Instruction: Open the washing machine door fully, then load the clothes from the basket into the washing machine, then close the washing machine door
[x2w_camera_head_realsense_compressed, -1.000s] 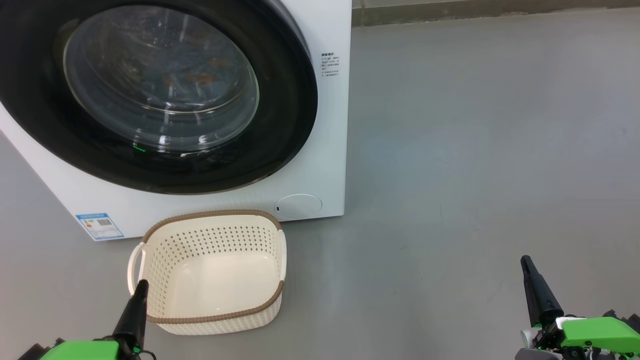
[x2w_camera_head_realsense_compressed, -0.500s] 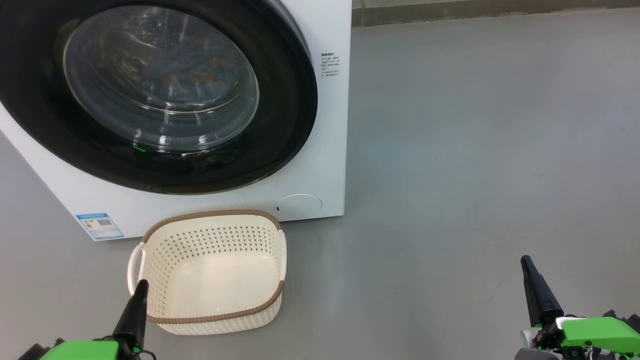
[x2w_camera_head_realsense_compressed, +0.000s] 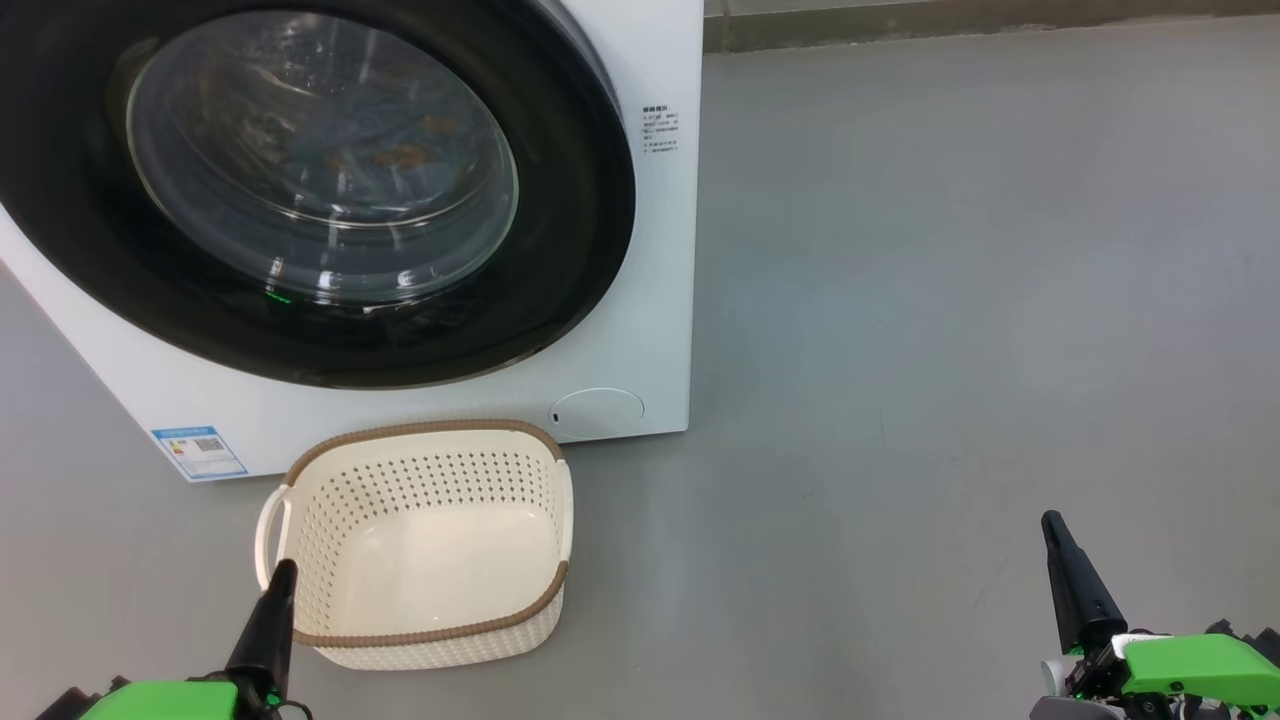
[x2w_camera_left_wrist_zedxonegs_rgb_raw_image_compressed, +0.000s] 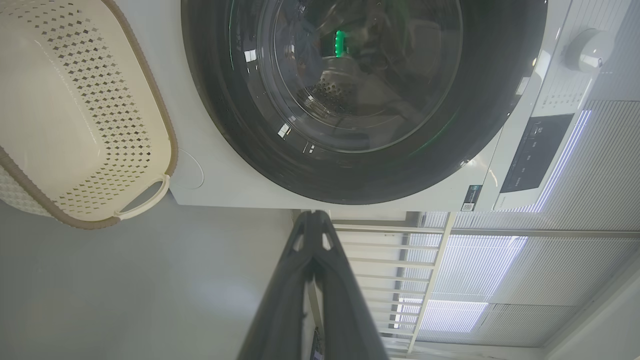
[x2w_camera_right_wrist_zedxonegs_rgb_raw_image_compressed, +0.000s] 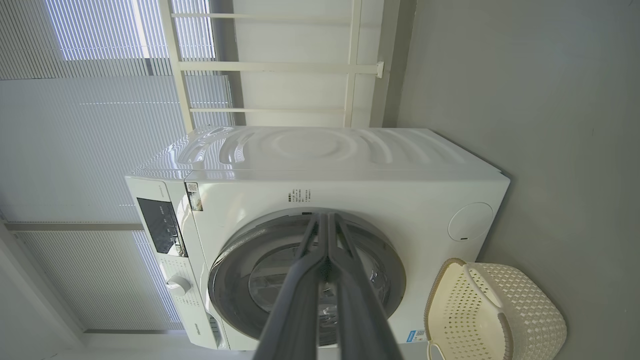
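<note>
Fingers of left gripper and right gripper stay pressed together; basket unmoved.

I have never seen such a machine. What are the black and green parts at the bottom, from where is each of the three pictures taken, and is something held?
This is a wheeled robot with two arms. The head view looks down from its head. The black fingers at the lower left are its left jaws, and the black fingers at the lower right are its right jaws. Both are shut and hold nothing. The other two pictures come from cameras on the wrists, so the room appears turned sideways there. On the grey floor stands a white washing machine. Its round door is closed, and blue clothes with orange marks show through the glass. In front of it sits a cream basket, which is empty.
</note>
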